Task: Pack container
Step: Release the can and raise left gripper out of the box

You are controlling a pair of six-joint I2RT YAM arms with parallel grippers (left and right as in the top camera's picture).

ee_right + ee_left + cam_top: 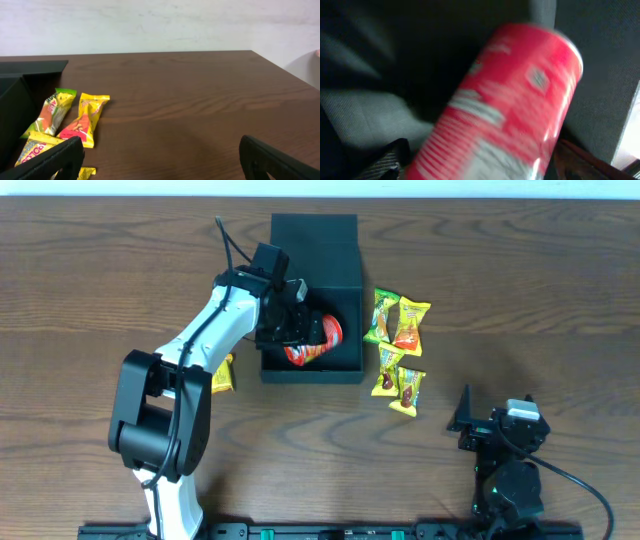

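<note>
In the black, matte, square rigid container (345,275), left gripper (292,328): we see it low over a small red cylindrical can (512,100), tilted and blurred; we cannot tell whether its jaws are spread or pinching
Container: mid-table, flap lid open; can inside
Yellow and green foil snack packets (398,350): just beside the container on the brown wooden table (100,260)
Right gripper (160,157): fingers spread wide, empty; well apart from the container

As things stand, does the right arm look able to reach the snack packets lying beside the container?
Probably yes: the right gripper stands open facing the snack packets, only bare table lies between them, and the left gripper is over the container.
</note>
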